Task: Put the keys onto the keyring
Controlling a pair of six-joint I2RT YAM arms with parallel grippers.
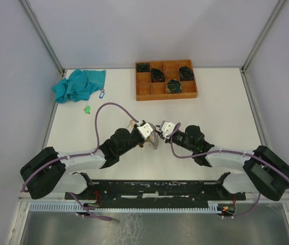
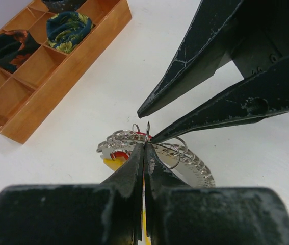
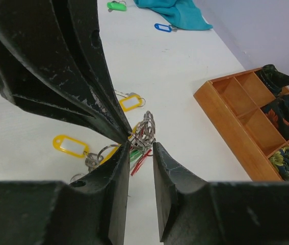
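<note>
My left gripper (image 2: 145, 146) is shut on a thin wire keyring (image 2: 148, 127) that stands up from a cluster of metal rings (image 3: 145, 130) well above the table. My right gripper (image 3: 141, 146) is open, its fingertips on either side of the cluster, one tip against the ring. The two grippers meet at mid-table (image 1: 155, 133). A yellow-tagged key (image 3: 70, 145) lies to the left of the cluster and a second yellow-tagged key (image 3: 130, 103) lies beyond it. A green-tagged key (image 1: 87, 109) and a blue-tagged key (image 1: 102, 94) lie at the far left.
A teal cloth (image 1: 80, 84) is bunched at the far left corner. A wooden compartment tray (image 1: 143, 93) with dark patterned cloths stands at the back centre. A round metal disc edged with rings (image 2: 198, 171) hangs at the grippers' fingertips.
</note>
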